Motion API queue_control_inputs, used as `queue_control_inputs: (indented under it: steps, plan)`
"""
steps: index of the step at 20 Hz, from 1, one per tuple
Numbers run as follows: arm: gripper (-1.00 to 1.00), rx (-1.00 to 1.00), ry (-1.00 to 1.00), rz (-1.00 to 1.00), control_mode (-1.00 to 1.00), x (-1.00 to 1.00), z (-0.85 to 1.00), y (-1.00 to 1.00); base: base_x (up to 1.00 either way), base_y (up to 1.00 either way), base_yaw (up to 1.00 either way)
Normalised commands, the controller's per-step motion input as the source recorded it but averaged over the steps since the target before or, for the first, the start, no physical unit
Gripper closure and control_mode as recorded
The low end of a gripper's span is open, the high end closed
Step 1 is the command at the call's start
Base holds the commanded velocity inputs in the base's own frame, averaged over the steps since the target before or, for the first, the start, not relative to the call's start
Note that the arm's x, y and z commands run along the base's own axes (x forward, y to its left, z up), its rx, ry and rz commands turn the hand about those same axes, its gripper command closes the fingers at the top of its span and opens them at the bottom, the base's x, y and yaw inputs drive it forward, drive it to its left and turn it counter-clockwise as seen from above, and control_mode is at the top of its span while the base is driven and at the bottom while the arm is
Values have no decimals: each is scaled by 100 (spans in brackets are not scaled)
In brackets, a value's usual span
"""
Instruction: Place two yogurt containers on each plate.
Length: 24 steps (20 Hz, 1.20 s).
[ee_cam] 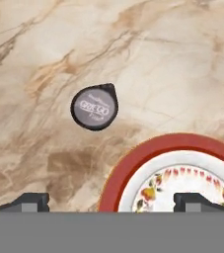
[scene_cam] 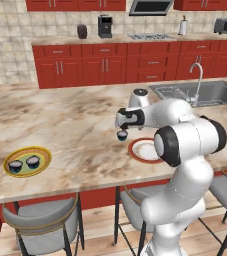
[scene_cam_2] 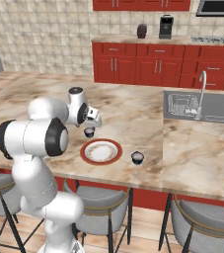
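The hand (ee_cam: 111,200) hangs over the marble surface (scene_cam: 75,125), its two dark fingertips (ee_cam: 28,201) spread wide apart with nothing between them. Open and empty, that's clear from the hand view. Just beneath it, one yogurt cup (ee_cam: 94,106) stands on the surface beside the red-rimmed plate (ee_cam: 133,173), close to the rim but not on it. Its dark lid carries pale print, something like "GREEK", though the letters are too blurred to be certain. The plate's white centre has a painted ring of small fruit and leaves, and nothing sits on it. From the right base view, a second cup (scene_cam_2: 137,157) stands on the surface just off the right side of that same plate (scene_cam_2: 101,151). Over to the left, well away from the arm, the yellow-rimmed plate (scene_cam: 27,161) already holds two cups (scene_cam: 24,164) side by side. A sink (scene_cam: 205,92) with a curved tap sits off to the right.
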Motion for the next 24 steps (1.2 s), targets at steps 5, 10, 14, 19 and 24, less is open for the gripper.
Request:
queue_control_inputs:
  steps: [5,10,14,19,24]
  plan:
    - [-100,0,0,0,-100,51,-55,1,0,0,0]
    - [-100,0,0,0,-100,41,-45,13,0,0,0]
    - [-100,0,1,0,-100,28,-14,14,0,0,0]
    - [-100,0,0,0,-100,34,-19,4,0,0,0]
    - [-100,0,1,0,-100,23,-18,2,0,0,0]
